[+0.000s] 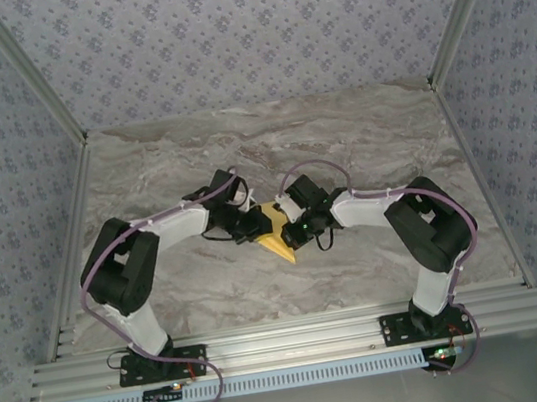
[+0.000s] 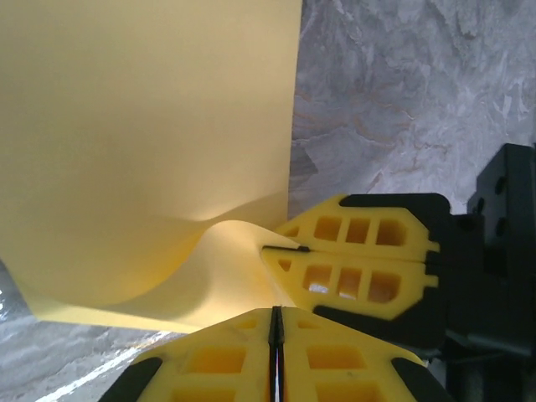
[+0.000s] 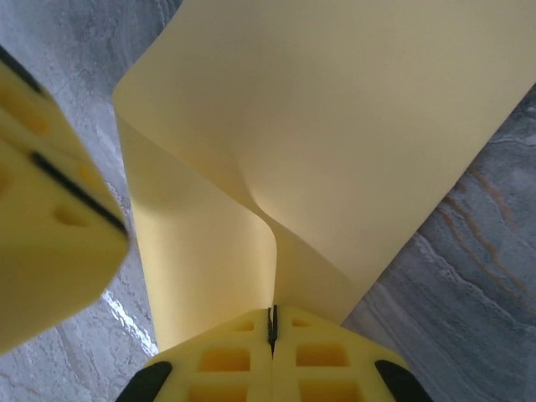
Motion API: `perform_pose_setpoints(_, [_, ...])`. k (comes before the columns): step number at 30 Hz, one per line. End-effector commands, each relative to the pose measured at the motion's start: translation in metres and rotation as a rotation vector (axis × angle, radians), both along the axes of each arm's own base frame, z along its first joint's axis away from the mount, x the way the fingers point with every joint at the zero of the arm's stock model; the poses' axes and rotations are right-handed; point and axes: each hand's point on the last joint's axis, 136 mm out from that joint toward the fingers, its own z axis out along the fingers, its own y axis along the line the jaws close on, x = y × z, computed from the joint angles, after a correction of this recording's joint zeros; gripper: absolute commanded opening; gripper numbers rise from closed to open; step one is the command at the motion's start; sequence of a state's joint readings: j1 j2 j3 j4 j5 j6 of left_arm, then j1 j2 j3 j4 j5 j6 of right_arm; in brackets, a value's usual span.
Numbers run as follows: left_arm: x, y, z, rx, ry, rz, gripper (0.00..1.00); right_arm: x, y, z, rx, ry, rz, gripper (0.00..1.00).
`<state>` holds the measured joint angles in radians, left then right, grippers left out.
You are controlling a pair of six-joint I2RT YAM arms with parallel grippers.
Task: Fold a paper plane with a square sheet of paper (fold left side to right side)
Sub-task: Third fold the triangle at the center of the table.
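The square sheet of paper point(image 1: 279, 237) is plain yellow and lies mid-table between the two arms. Its near part is lifted and buckled into a soft ridge point(image 2: 226, 243). My left gripper point(image 2: 276, 311) is slightly open, with the sheet's edge just below its tips. My right gripper point(image 3: 271, 311) is shut on the sheet, and a curl of paper point(image 3: 251, 193) rises from its jaws. The two grippers stand close together, tip to tip: the right gripper point(image 2: 280, 247) sits just beyond my left fingers, and the left gripper point(image 3: 117, 226) is at the left edge. The paper plane is out of view.
The marble-patterned table point(image 1: 271, 150) is bare around the paper. Aluminium rails point(image 1: 289, 339) run along its near edge, with patterned walls point(image 1: 242, 23) on three sides. Both arms point(image 1: 180, 219) reach inward and crowd the centre.
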<state>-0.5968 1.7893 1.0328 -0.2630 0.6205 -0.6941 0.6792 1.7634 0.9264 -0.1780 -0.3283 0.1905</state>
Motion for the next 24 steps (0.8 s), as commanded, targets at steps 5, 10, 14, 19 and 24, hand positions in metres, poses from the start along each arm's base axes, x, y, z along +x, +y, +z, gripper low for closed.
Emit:
perform_pose_setpoints(5, [0.0, -0.004, -0.017, 0.027, 0.022, -0.004, 0.1, -0.021, -0.018, -0.026, -0.112, 0.083, 0.016, 0.0])
perform_pose_setpoints(10, [-0.007, 0.006, -0.03, 0.077, 0.043, 0.0, 0.1, -0.022, -0.019, -0.027, -0.118, 0.087, 0.019, 0.0])
perform_pose_setpoints(14, [-0.012, 0.012, -0.039, 0.104, 0.057, 0.006, 0.1, -0.021, -0.019, -0.028, -0.119, 0.087, 0.021, 0.0])
perform_pose_setpoints(19, [-0.016, 0.018, -0.048, 0.134, 0.072, 0.01, 0.1, -0.021, -0.019, -0.028, -0.119, 0.09, 0.02, 0.0])
perform_pose_setpoints(24, [-0.019, 0.026, -0.058, 0.181, 0.079, 0.015, 0.09, -0.016, -0.015, -0.022, -0.098, 0.083, 0.011, 0.0])
